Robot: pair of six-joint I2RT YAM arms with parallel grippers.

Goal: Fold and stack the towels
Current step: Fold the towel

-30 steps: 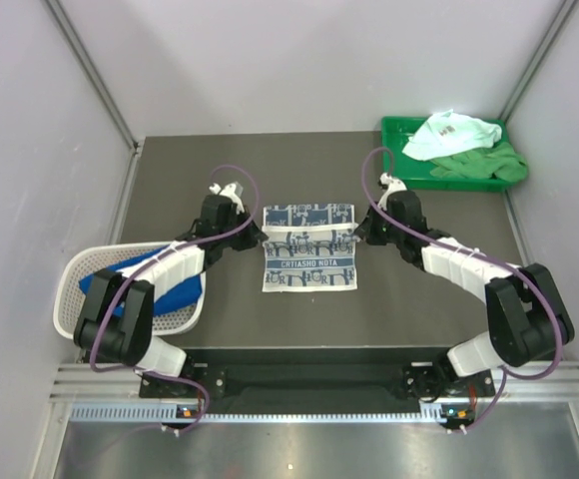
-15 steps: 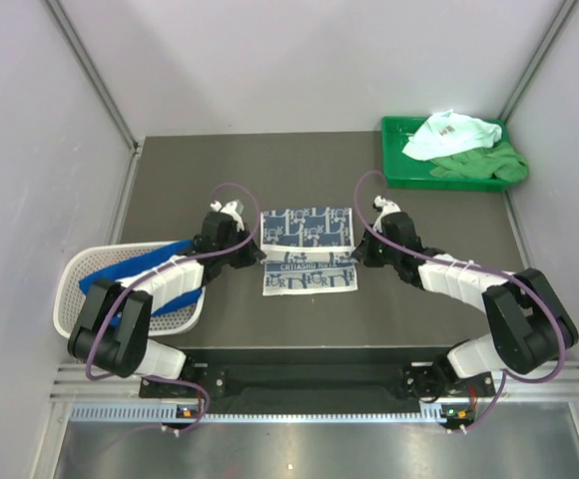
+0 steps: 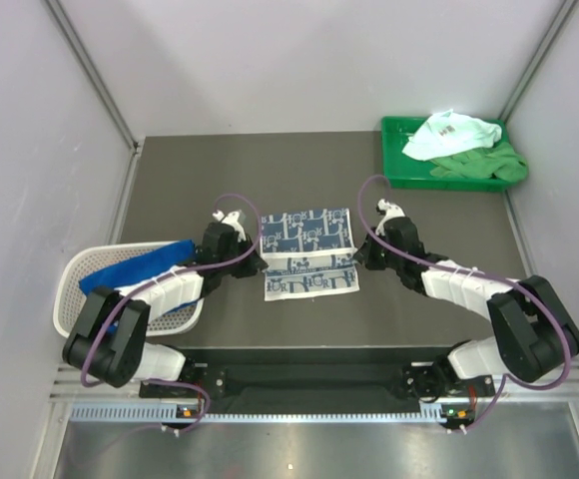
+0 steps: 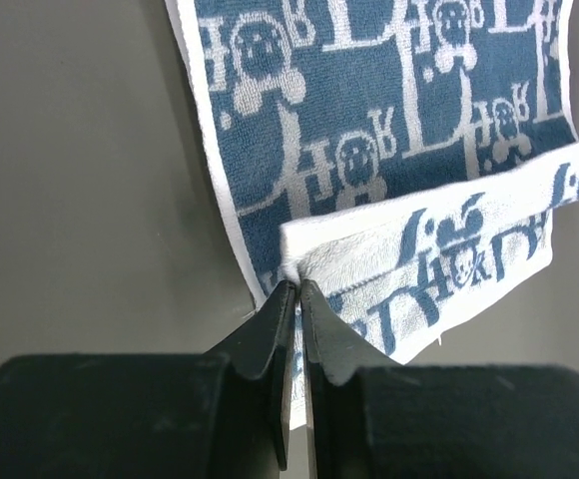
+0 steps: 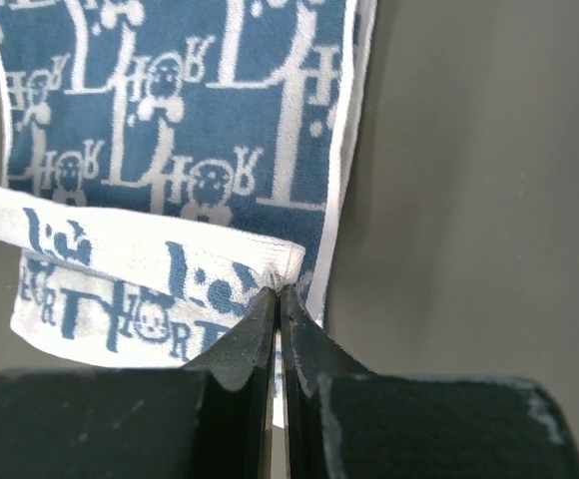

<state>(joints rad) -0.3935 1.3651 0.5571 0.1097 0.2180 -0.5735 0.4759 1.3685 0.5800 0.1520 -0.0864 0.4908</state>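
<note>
We see the dark table (image 3: 170, 180) with the printed towel (image 3: 307, 232) lying flat at its centre, near edge doubled back over itself. Our left gripper (image 4: 291, 289) and right gripper (image 5: 275, 291) each pinch one corner of that fold, jaws almost touching.

Robotics laboratory cell: a dark table (image 3: 220, 170) walled by plain grey panels (image 3: 299, 60), a metal rail (image 3: 299, 412) along its near edge.

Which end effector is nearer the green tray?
Right. The right end effector sits left of the green tray, toward the bases; the left end effector lies farther left, beyond the printed towel.
</note>
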